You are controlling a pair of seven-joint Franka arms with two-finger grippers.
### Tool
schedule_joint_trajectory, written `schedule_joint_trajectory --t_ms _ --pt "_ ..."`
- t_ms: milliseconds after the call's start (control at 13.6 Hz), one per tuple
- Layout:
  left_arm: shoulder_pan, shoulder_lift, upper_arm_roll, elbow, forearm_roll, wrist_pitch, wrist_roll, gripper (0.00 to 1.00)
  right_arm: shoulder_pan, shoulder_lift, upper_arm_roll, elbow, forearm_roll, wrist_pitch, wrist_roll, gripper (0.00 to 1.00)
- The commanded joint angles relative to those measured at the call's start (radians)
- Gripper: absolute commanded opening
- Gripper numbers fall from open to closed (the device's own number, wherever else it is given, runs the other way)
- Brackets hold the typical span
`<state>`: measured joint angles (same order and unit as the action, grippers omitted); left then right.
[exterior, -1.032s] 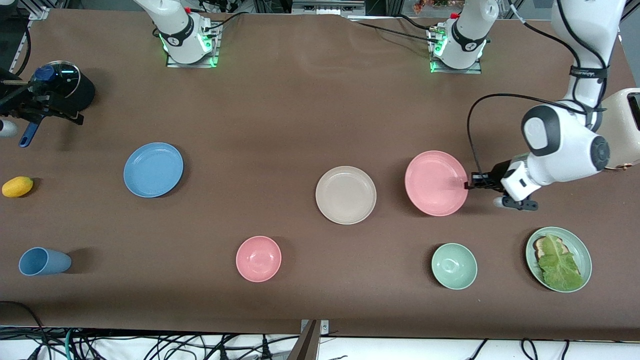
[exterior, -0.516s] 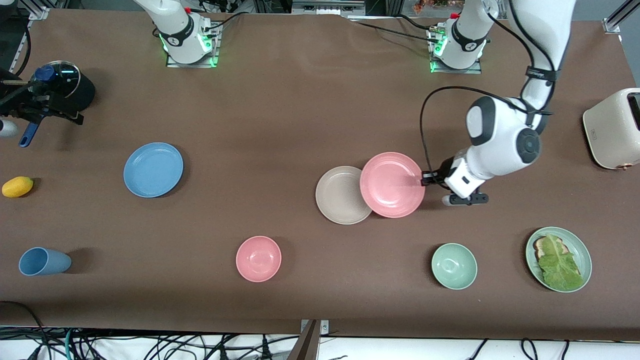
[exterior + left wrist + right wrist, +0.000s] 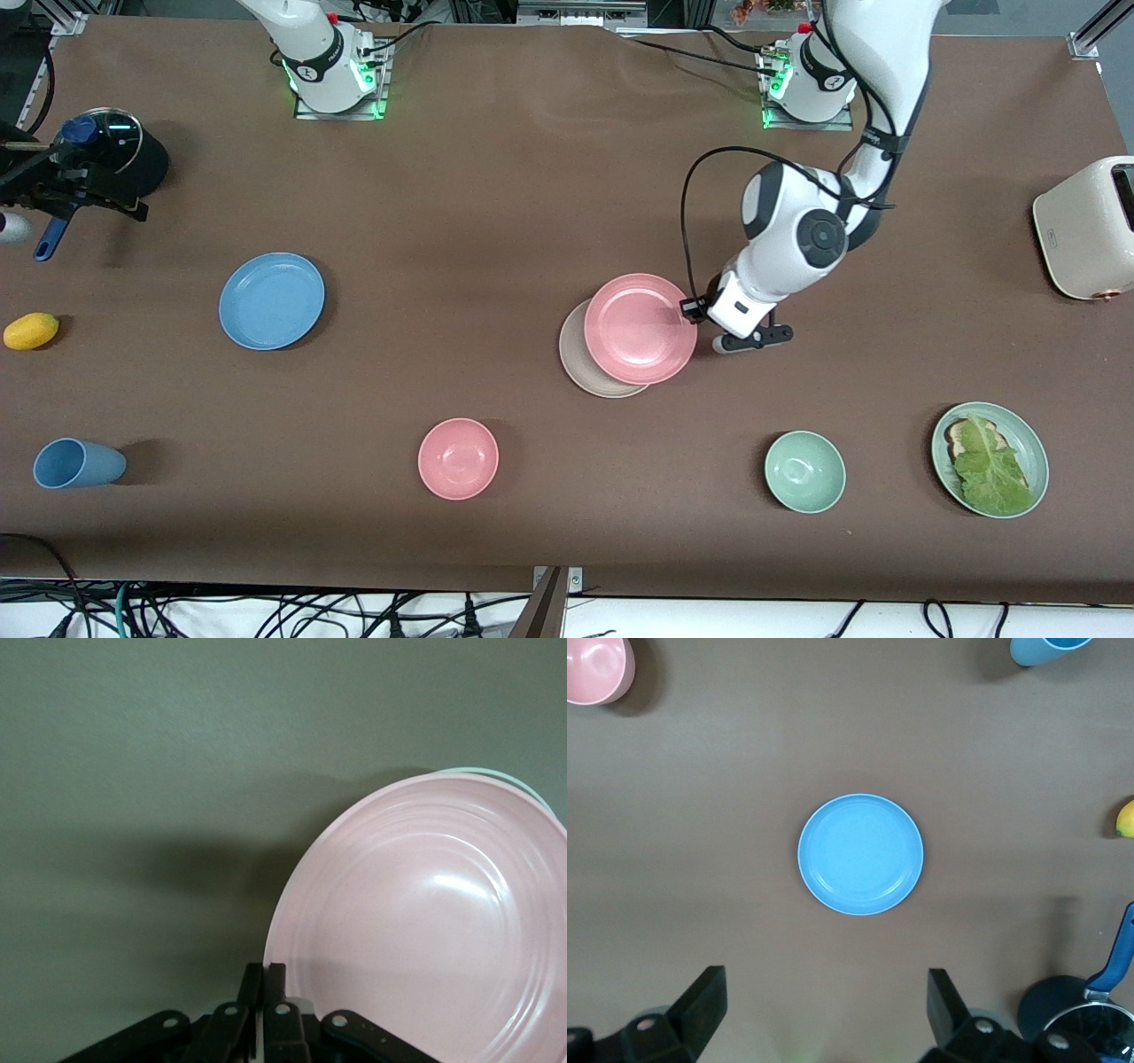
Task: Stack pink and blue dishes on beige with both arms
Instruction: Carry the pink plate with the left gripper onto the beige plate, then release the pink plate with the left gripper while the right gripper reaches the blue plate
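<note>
The left gripper (image 3: 692, 308) pinches the rim of the pink plate (image 3: 640, 329) with its fingers shut tight on it. The pink plate hangs over the beige plate (image 3: 580, 368), covering most of it but not lined up. A good way is to slide it until both rims match, lower it flat, then let go. The right gripper (image 3: 824, 1010) is wide open, high over the blue plate (image 3: 271, 300), well apart from the beige plate toward the right arm's end.
</note>
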<state>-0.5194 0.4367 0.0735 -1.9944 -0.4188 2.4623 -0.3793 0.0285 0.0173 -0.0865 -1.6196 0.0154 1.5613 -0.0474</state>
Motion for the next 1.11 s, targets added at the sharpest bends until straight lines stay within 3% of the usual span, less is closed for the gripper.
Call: schedule_joint_trajectory --t_ms 0,811,1032 --pt "-0.048 0.023 0.011 0.008 0.037 0.044 -0.097 0.0 -0.012 -0.008 0.008 0.006 -0.009 -0.015 -0.009 1.0" --pt "-0.082 0.091 0.014 0.078 0.049 0.063 -0.179 0.0 -0.012 -0.008 0.008 0.007 -0.009 -0.015 -0.009 1.0" --pt "-0.08 0.094 0.014 0.08 0.049 0.063 -0.178 0.14 -0.012 -0.008 0.008 0.007 -0.009 -0.015 -0.009 1.0"
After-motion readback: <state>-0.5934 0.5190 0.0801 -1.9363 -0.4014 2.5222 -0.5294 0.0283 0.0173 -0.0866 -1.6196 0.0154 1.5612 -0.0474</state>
